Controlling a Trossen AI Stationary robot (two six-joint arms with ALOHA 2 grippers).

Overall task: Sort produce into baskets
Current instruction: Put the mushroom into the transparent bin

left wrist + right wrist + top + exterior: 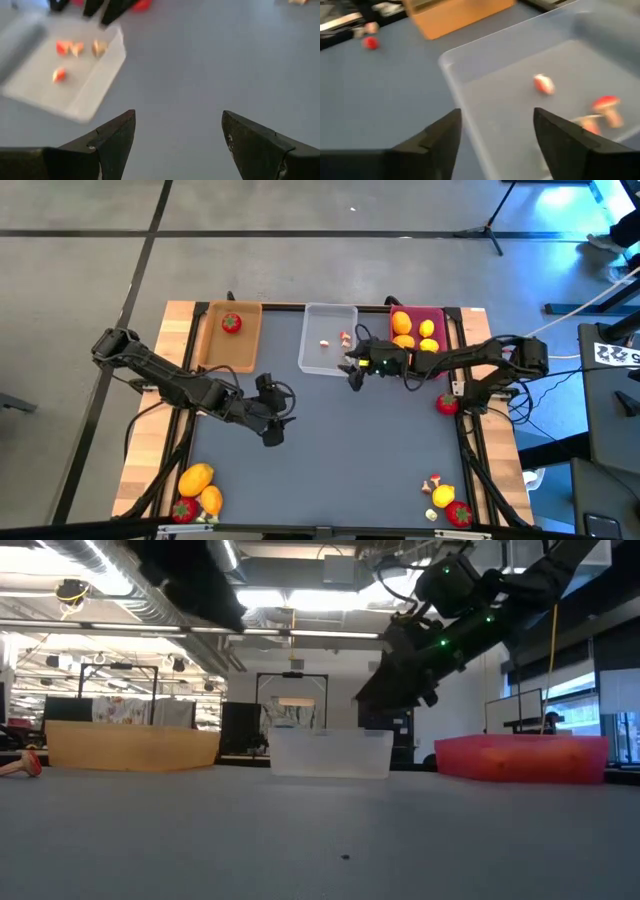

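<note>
Two pincers are open and empty: the right pincer hovers at the clear basket holding mushroom bits. Next likely fetches near-right produce; left pincer moves mid-table.

Mat centre open; right hand blocks clear tray near corner, prob. above rim.
</note>
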